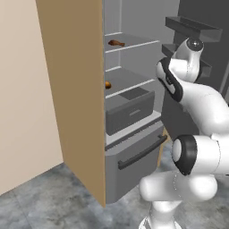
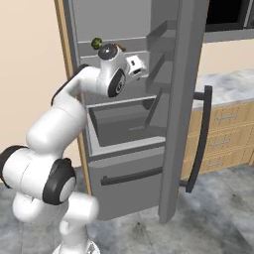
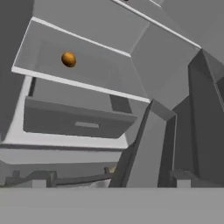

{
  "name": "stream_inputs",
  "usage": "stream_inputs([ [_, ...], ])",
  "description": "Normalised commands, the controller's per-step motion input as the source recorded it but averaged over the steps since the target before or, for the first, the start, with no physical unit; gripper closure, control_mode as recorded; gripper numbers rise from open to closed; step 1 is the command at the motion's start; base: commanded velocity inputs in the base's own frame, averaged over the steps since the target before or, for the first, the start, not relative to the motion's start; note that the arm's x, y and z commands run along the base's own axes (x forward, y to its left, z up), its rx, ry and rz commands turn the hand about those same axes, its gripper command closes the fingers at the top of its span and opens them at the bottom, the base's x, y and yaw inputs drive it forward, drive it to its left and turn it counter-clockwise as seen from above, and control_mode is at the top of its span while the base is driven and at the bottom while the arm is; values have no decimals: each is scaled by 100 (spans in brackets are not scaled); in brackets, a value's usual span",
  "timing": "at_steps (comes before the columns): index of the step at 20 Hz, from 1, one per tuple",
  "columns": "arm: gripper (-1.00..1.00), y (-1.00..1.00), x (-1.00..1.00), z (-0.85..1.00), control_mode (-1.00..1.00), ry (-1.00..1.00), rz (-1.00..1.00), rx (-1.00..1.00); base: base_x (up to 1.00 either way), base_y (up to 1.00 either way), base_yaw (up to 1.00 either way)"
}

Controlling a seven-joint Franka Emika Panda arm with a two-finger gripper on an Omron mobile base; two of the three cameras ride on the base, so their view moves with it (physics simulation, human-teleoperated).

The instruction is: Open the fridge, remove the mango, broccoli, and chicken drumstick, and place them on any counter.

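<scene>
The fridge [image 1: 134, 165] stands open, its door [image 2: 181, 104] swung out to the right. On an upper shelf lies the reddish-brown chicken drumstick [image 1: 116, 43]. One shelf lower sits the orange mango [image 3: 68, 59], half hidden by the wood side panel in the left base view [image 1: 108, 84]. The dark green broccoli [image 2: 96, 43] peeks out behind my wrist on a shelf. My gripper [image 2: 141, 70] hovers in front of the shelves, apart from all three, open and empty.
A grey inner drawer [image 1: 129, 111] juts out under the mango's shelf. Door bins [image 1: 192, 27] hang on the open door close to my wrist. The counter [image 2: 233, 84] over wood cabinets lies beyond the door, to the right. The door's black bar handle [image 2: 201, 134] faces outward.
</scene>
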Motion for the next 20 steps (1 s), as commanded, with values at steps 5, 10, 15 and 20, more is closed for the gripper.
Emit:
stream_inputs([
  [5, -100, -54, 48, -4, -100, 0, -13, -4, 0, 0, 0],
  [10, -100, -68, 37, -14, -100, 3, -14, -2, 0, 0, 0],
  [15, -100, -91, 30, -12, -100, 2, -16, -1, 0, 0, 0],
  [20, -100, -100, 17, -1, -100, 0, -19, -4, 0, 0, 0],
])
